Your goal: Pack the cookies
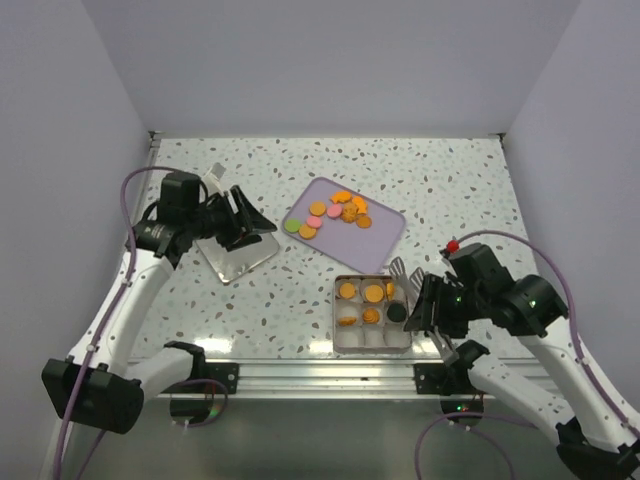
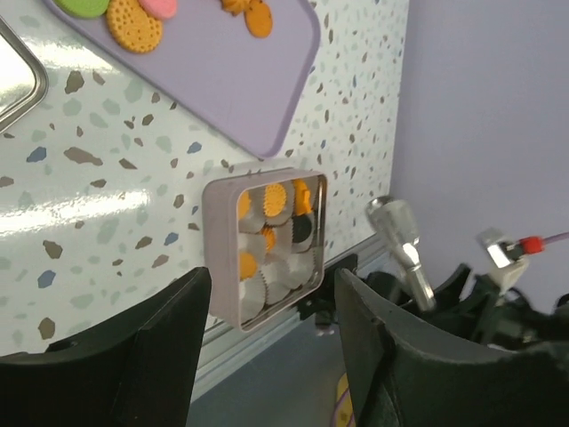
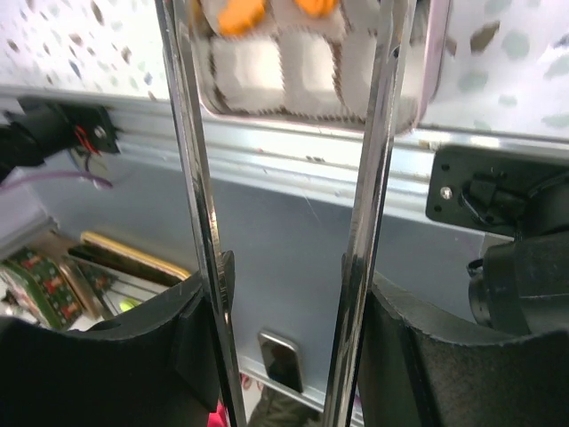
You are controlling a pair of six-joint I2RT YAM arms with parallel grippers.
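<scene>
1. Top external: loose cookies on lilac tray, mid-table; more in divided tin at near edge. Right gripper, tongs apart and empty, just right of tin; tray cookies lie away and to its left. Left gripper spread, empty, left of tray over metal lid
2. Left wrist: tin part-filled, cookies at tray's far end
3. Right wrist: tong blades parted, tin's near row empty

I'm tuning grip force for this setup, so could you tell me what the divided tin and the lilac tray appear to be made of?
Divided tin: likely thin metal, dull; its walls look pinkish-grey in the left wrist view. Lilac tray: probably plastic or coated metal, matte; uniform colour, rounded corners, only soft glare.
</scene>
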